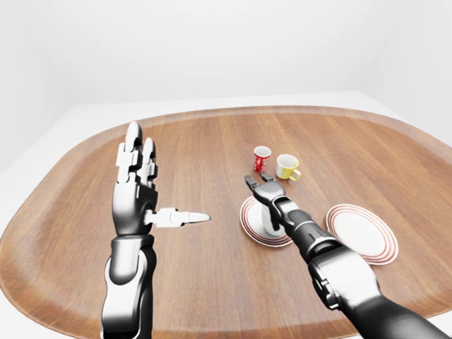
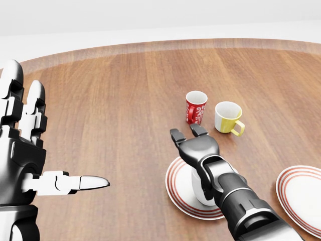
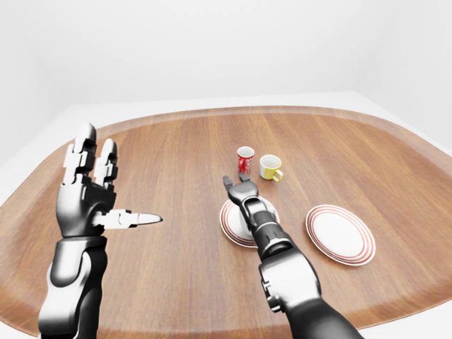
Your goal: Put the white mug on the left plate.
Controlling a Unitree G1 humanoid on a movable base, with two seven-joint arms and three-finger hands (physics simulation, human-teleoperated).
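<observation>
The white mug (image 2: 198, 190) stands upright on the left plate (image 2: 175, 187), a white plate with red rings. My right hand (image 2: 190, 134) is open, its fingers stretched out just past the mug toward the top of the head view. Its palm and fingers pass over the mug and hide most of it, so I cannot tell whether they touch. My left hand (image 1: 152, 187) is raised and open at the left, palm forward and thumb pointing right, far from the mug and empty.
A red patterned mug (image 2: 196, 107) and a yellow mug (image 2: 227, 117) stand side by side just beyond my right hand. A second ringed plate (image 2: 301, 196) lies at the right. All rest on a large oval wooden table (image 2: 125, 100).
</observation>
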